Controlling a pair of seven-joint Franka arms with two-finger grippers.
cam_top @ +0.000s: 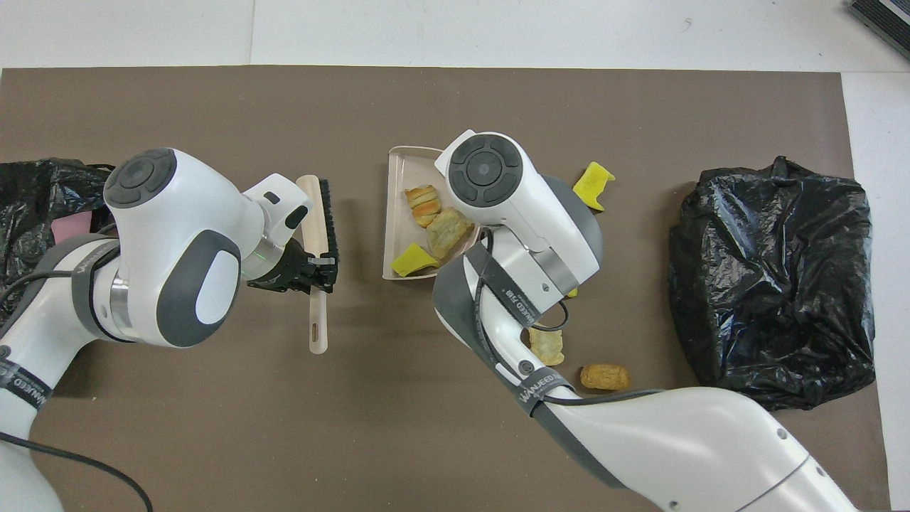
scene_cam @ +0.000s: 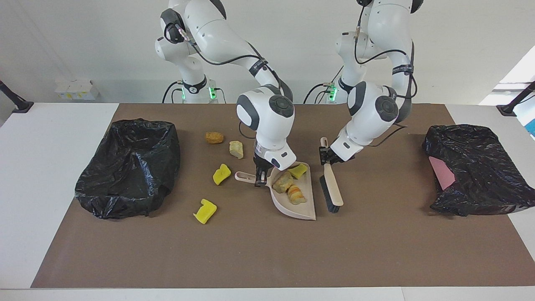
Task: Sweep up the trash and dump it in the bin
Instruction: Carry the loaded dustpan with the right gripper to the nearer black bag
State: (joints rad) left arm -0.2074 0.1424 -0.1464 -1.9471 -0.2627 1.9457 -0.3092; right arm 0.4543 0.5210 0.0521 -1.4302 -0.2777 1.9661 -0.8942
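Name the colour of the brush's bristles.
Black bristles on a beige brush; clearest in the overhead view.

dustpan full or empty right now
Partly full: the dustpan holds three trash pieces; four more lie on the mat.

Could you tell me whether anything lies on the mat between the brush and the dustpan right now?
Nothing does: in both views only bare brown mat separates the brush from the dustpan.

right tool (scene_cam: 260,180) gripping dustpan (scene_cam: 304,212) handle, left tool (scene_cam: 325,159) clamping brush (scene_cam: 332,190)
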